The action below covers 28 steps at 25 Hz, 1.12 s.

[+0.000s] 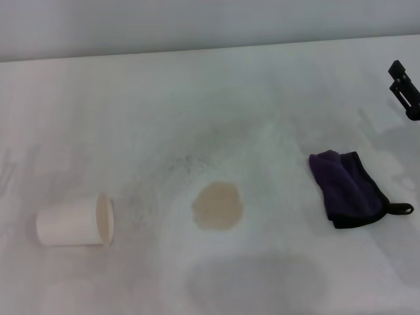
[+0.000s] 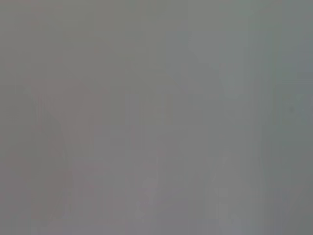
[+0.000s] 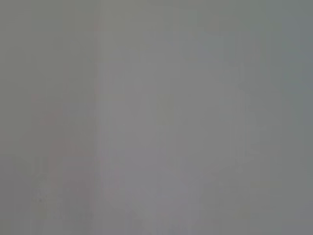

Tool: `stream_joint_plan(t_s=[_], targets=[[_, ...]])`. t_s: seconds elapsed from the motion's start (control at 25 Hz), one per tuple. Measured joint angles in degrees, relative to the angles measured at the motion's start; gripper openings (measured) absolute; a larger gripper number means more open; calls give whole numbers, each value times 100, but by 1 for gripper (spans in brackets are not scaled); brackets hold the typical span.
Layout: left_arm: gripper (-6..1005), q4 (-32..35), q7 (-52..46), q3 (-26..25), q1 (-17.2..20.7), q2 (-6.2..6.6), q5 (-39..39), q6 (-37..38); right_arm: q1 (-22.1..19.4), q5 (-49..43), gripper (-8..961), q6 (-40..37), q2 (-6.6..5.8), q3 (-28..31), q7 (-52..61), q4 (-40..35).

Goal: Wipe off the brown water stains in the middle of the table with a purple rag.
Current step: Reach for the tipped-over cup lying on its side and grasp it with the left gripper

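A light tan, roundish brown water stain [image 1: 217,206] lies flat in the middle of the white table [image 1: 262,98]. To its right, the dark purple rag [image 1: 349,188] rests folded on the table, with black edging and a small black loop at its near right corner. My right gripper [image 1: 404,88] shows only as a black tip at the far right edge, above and behind the rag, not touching it. My left gripper is out of view. Both wrist views show only a plain grey blur.
A white paper cup [image 1: 75,222] lies on its side at the left, its mouth facing the stain. Faint grey speckled smudges [image 1: 177,167] spread behind the stain.
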Motion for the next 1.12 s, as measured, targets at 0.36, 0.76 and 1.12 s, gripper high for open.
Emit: stream_joint_plan(t_s=[0.36, 0.76, 1.12], targets=[[892, -3, 1, 0, 1, 1, 0, 1, -11, -1, 725, -28, 2, 22, 0, 47], [893, -1, 1, 0, -47, 6, 0, -58, -46, 23, 725, -29, -7, 70, 0, 144], [893, -1, 1, 0, -14, 1, 15, -14, -17, 10, 725, -32, -13, 44, 0, 138]])
